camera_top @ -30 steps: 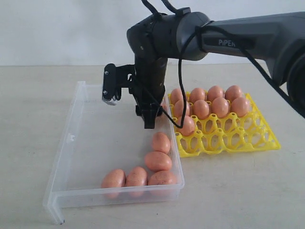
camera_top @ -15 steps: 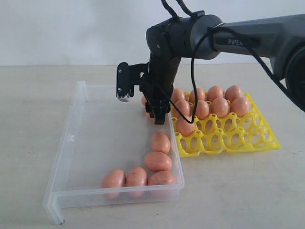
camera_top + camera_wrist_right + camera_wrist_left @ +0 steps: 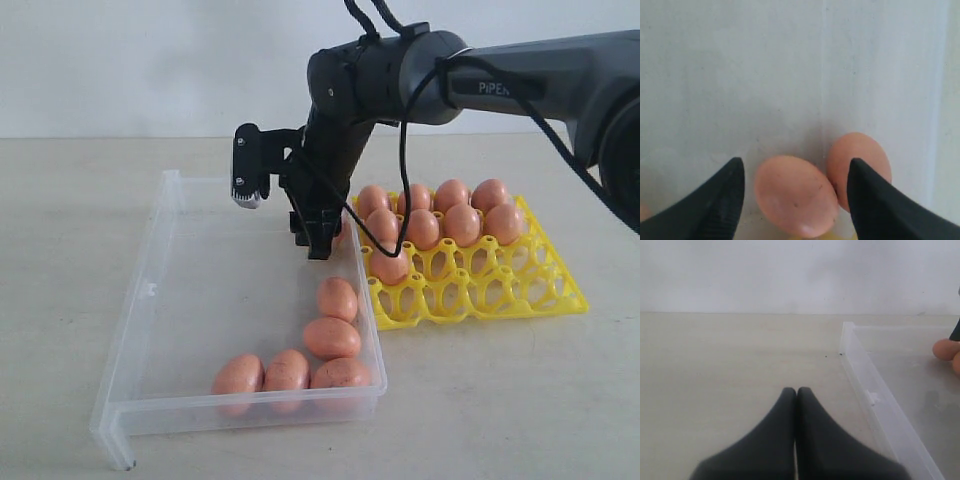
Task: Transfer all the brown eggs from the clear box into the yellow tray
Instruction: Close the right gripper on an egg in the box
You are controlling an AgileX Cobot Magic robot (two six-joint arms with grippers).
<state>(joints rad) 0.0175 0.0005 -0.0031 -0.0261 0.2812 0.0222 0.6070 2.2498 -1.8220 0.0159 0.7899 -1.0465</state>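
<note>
Right claw [image 3: 796,166], released, above two adjacent brown eggs [image 3: 795,195] at clear box's [image 3: 148,300] one-o'clock corner: centre on one, close gently; left claw [image 3: 796,391] clenched, empty

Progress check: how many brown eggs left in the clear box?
7. Five brown eggs in the clear box's near-right corner; two more between the right gripper's fingers. The arm may hide others.

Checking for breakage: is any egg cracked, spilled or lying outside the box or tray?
Nothing stands out. The brown eggs in the clear box and the yellow tray look whole, no spill shows, and none lies outside them.
</note>
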